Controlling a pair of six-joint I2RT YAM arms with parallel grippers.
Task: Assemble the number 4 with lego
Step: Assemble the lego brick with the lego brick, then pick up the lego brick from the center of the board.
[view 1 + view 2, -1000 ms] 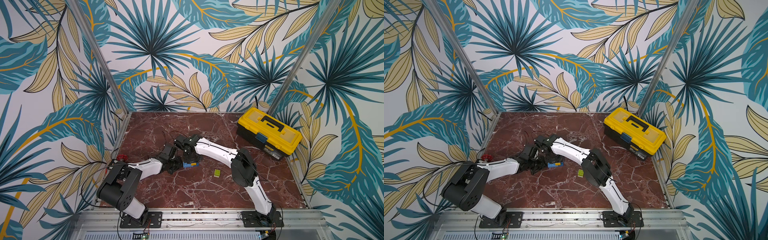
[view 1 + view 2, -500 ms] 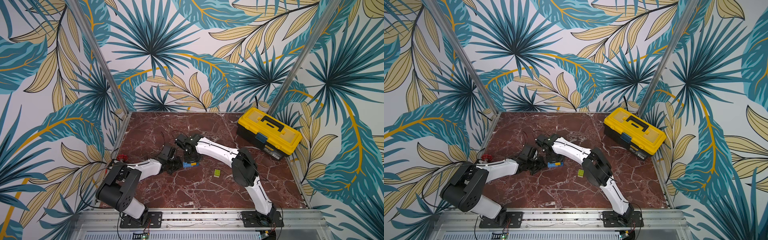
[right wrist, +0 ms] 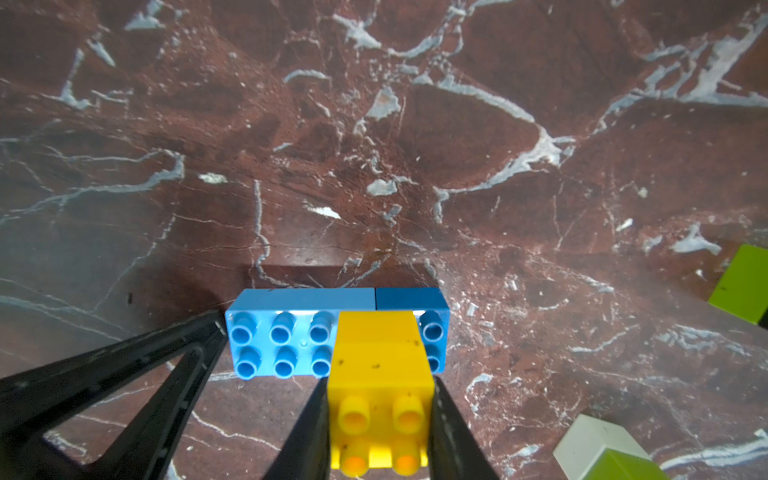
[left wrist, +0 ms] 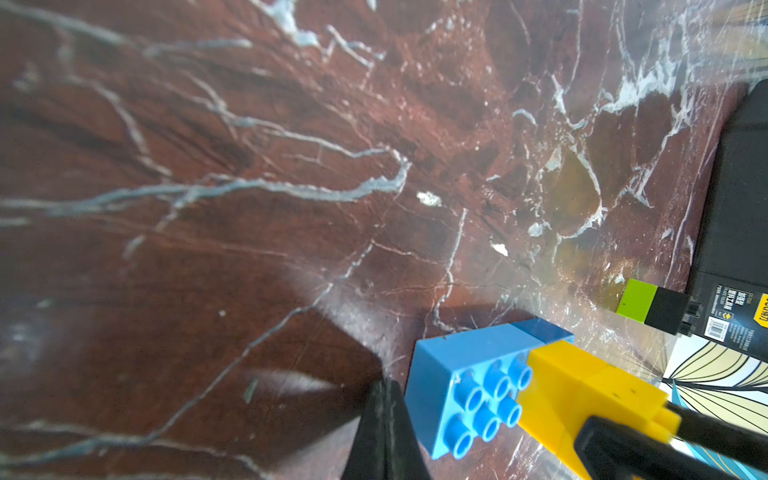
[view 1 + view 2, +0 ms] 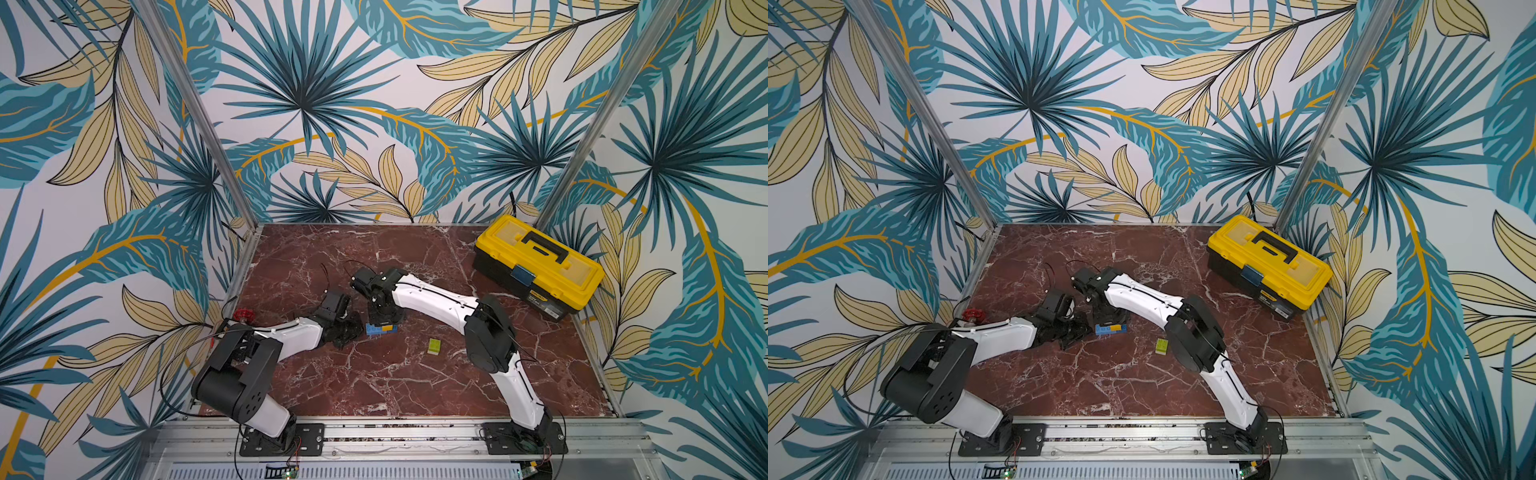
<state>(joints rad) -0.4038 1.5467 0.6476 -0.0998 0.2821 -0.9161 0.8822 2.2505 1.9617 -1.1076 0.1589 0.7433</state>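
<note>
R wrist cam: right gripper [image 3: 379, 384] clamps yellow brick [image 3: 377, 351] — grip unseen in top views; left gripper [image 4: 384, 401] closed.

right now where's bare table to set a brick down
Bare: the back strip of the table between wall and arms, beside the toolbox; the front stretch between the arm bases; the corner in front of the toolbox. Crowded: the middle, where the left gripper and the right gripper, gripping a yellow brick, meet at the blue bricks, a green brick nearby.
</note>
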